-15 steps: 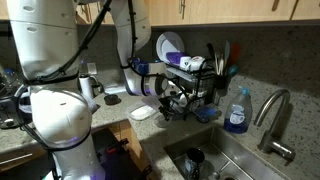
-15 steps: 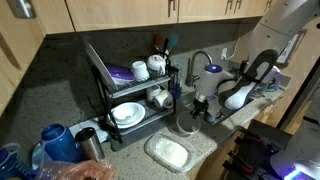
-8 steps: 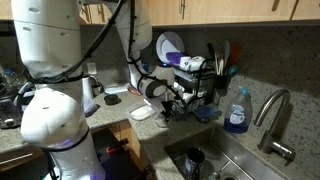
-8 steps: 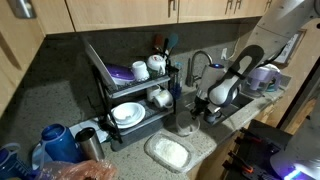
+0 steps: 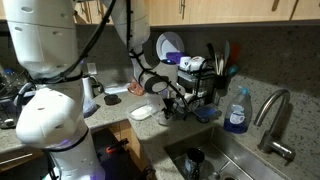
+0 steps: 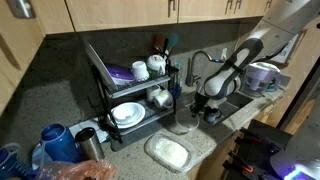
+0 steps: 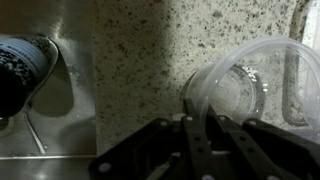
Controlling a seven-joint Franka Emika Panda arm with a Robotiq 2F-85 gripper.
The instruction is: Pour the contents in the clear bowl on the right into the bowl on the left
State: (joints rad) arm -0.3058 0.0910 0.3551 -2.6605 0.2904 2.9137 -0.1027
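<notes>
The clear bowl point(image 7: 252, 92) is held by its rim. In the wrist view the claw point(image 7: 203, 125) is closed on the thin wall at the side of the bowl nearest the camera, with the rest of the bowl reaching away from the fingers. The mouth is seen open and roughly level, so the bowl is judged to be upright. Whether its base rests on the speckled desk point(image 7: 140, 60) or hangs just above it cannot be told. The contents cannot be made out through the clear wall.

The bowl is placed on the strip of desk beside the sink point(image 7: 60, 110) and in front of the dish rack point(image 6: 125, 95).

The coming move turns on where the receiving bowl point(image 6: 168, 152) lies. In an exterior view it is seen near the front edge of the desk, on the side of the claw point(image 6: 203, 112) away from the sink. It stands near the clear bowl point(image 6: 184, 124) but apart from it.

The same order is shown in both exterior views: sink, claw point(image 5: 170, 103), then receiving bowl point(image 5: 143, 112). A short carry away from the sink is therefore judged to be needed before any tilt. Since the grip is at the rim, the tilt is best made with the free far rim brought over the receiving bowl.
</notes>
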